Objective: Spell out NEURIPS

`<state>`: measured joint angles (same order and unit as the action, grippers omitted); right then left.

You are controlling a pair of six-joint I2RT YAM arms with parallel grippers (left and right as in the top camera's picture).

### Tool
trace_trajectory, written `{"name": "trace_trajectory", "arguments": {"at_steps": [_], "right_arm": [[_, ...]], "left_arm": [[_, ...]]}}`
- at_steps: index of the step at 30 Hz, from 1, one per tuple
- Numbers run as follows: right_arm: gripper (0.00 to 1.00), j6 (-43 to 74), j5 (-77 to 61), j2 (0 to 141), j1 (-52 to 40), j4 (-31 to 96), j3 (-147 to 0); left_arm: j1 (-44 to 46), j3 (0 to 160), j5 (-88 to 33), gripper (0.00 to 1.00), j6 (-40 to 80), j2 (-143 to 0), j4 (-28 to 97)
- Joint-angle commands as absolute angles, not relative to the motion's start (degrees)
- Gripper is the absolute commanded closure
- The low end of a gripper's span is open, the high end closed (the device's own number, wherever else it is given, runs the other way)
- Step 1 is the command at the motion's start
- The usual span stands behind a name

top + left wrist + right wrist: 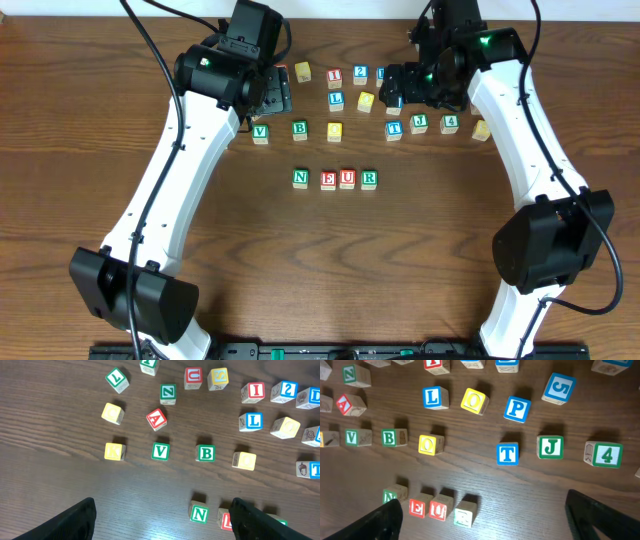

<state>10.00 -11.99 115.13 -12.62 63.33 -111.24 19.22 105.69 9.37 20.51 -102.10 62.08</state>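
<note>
A row of cubes reads green N (300, 178), red E (328, 180), red U (347, 179), green R (369, 179) at mid-table. The red I (335, 75) and a yellow-faced cube (302, 71) lie among loose cubes farther back. The right wrist view shows the blue P (517, 409) and the R (465, 515). My left gripper (162, 522) hovers open above the back cubes near the V, holding nothing. My right gripper (487, 520) is open and empty, high over the back cubes near the blue P. From overhead, the left gripper (272, 92) and right gripper (395, 88) hang over the back cubes.
Loose letter and number cubes fill the back: V (260, 132), B (300, 128), L (336, 99), 2 (360, 73), T (394, 128), J (419, 123), 4 (450, 123), plus yellow ones. Both white arms reach in from the front corners.
</note>
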Motion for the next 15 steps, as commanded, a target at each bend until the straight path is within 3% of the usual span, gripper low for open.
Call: {"name": "trace_trajectory", "arguments": {"at_steps": [1, 7, 15], "right_arm": [[0.06, 12.5, -10.8, 114.8, -13.2, 63.2, -110.9], [0.09, 22.5, -3.2, 114.8, -13.7, 62.5, -110.9], [0.09, 23.8, -1.4, 114.8, -13.7, 62.6, -110.9]], "left_arm": [[19.1, 105.8, 9.5, 0.16, 20.2, -102.6, 62.0], [19.1, 105.8, 9.5, 0.16, 20.2, -102.6, 62.1], [19.1, 105.8, 9.5, 0.16, 20.2, -102.6, 62.1]]}}
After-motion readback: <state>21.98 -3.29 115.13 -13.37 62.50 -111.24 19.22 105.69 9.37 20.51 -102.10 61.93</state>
